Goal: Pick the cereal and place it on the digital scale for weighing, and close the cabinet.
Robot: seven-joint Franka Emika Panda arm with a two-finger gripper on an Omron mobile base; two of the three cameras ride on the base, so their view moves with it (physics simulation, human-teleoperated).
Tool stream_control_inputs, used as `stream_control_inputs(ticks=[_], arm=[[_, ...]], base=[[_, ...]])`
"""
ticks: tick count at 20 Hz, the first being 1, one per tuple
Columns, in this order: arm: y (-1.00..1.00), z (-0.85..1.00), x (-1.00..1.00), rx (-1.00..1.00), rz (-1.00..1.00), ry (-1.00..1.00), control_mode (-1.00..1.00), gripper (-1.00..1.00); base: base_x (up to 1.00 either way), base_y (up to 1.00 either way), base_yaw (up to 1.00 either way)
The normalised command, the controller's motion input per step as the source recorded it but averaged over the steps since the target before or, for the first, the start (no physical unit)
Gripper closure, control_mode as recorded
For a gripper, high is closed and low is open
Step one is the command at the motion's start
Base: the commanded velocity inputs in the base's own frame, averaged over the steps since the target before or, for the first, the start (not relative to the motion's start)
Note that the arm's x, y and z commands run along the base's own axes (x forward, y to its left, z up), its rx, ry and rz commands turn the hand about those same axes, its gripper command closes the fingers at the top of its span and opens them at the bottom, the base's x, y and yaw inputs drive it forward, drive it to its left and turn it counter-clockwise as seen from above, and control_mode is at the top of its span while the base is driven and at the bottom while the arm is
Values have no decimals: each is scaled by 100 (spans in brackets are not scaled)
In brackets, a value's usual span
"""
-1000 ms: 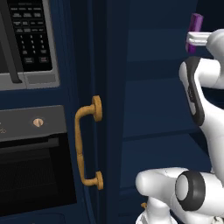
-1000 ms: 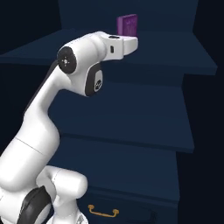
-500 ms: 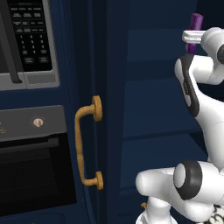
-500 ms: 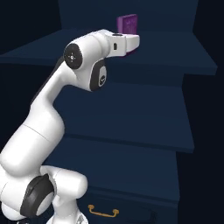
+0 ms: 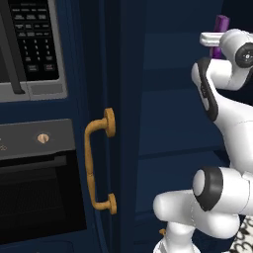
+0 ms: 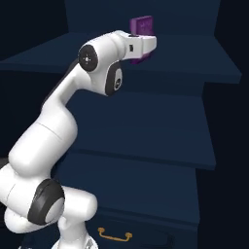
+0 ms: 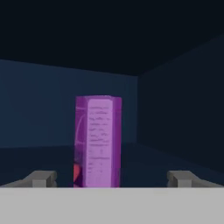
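The cereal [image 7: 98, 142] is a purple box standing upright on an upper shelf of the open navy cabinet [image 6: 146, 126], its narrow side turned to the hand. It also shows as a purple sliver [image 5: 220, 25] and a purple patch above the white hand [image 6: 142, 24]. My gripper [image 7: 111, 179] is open, its two fingertips [image 7: 41, 178] spread wide on either side of the box and a little short of it, touching nothing. The digital scale is out of view.
The cabinet's left door [image 5: 123, 123] stands open with its brass bar handle [image 5: 99, 163] facing me. A black microwave [image 5: 29, 44] and oven [image 5: 39, 188] sit left of it. Below the shelves is a drawer with a brass handle [image 6: 114, 237].
The arm's elbow has risen and the hand has edged further in toward the cereal on the upper shelf. The box itself has not moved.
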Motion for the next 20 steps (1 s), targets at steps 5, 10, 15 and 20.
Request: stream_control_inputs(ticks=[5,10,15,20], arm=[[-14,0,16,0,0,0,-100,-100],[-13,0,21,0,0,0,-100,-100],[0,0,40,0,0,0,-100,100],[-2,0,16,0,0,1,-100,100]], base=[[0,0,0],[0,0,0],[0,0,0],[0,0,0]])
